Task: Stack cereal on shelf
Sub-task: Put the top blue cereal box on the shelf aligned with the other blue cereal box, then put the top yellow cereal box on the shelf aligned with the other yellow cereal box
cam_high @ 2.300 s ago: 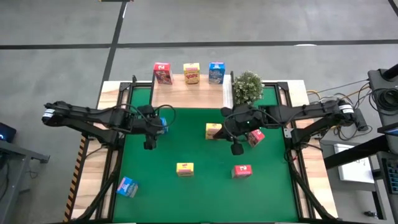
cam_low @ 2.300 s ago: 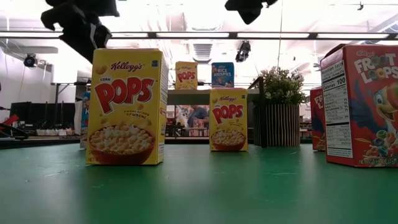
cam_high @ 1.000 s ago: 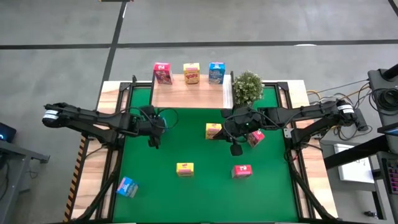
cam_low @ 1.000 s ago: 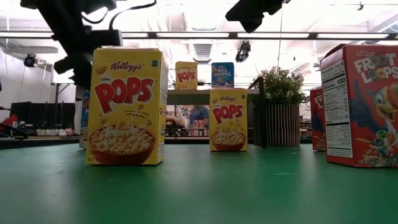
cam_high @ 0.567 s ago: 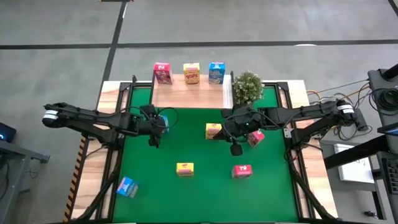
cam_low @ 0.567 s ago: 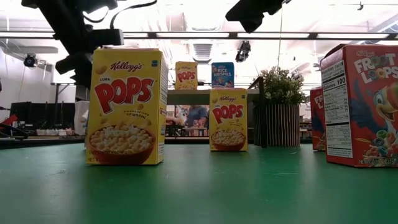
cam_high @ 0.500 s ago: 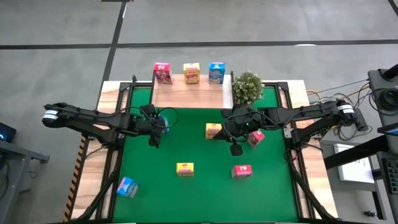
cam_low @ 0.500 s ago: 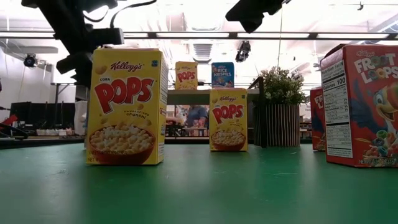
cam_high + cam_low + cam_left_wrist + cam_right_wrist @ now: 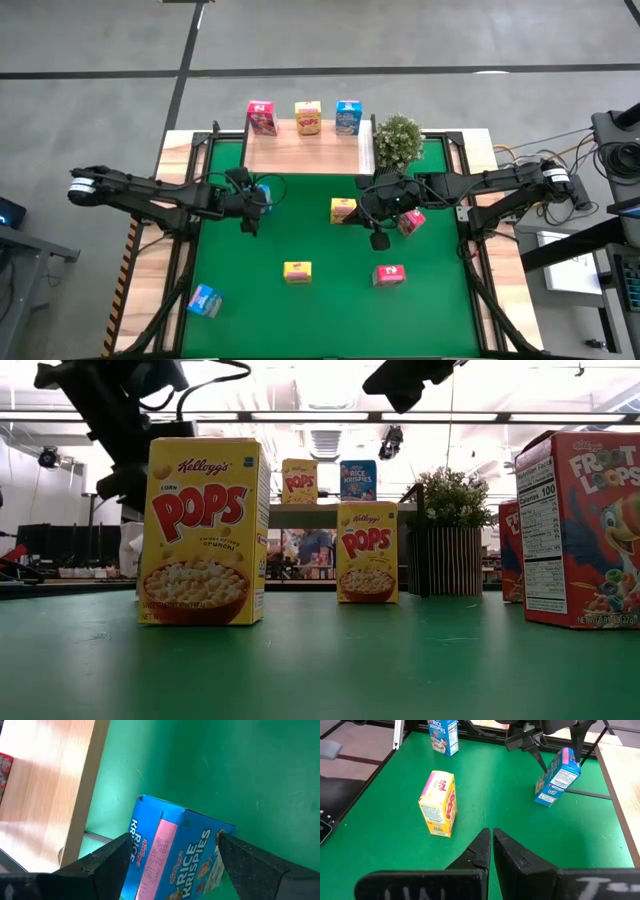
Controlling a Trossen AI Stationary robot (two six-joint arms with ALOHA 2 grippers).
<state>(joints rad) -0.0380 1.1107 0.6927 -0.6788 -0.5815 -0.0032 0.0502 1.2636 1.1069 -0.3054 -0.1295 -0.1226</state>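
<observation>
Three boxes are standing on the shelf [image 9: 305,148] at the far edge. Left gripper [image 9: 252,203] is pinching a tilted blue Rice Krispies box [image 9: 175,857] over the green surface [image 9: 320,300]; right gripper [image 9: 491,851], jaws pressed together, is hovering mid-surface.

Light-wood shelf [image 9: 305,148] top centre of high view; pink-red [image 9: 262,117], yellow [image 9: 308,116], blue [image 9: 348,116] boxes upright along back edge. Tilted blue Rice Krispies box [image 9: 558,776] left of centre. Yellow, red boxes scattered mid-frame; blue box [image 9: 204,300] lower left.
</observation>
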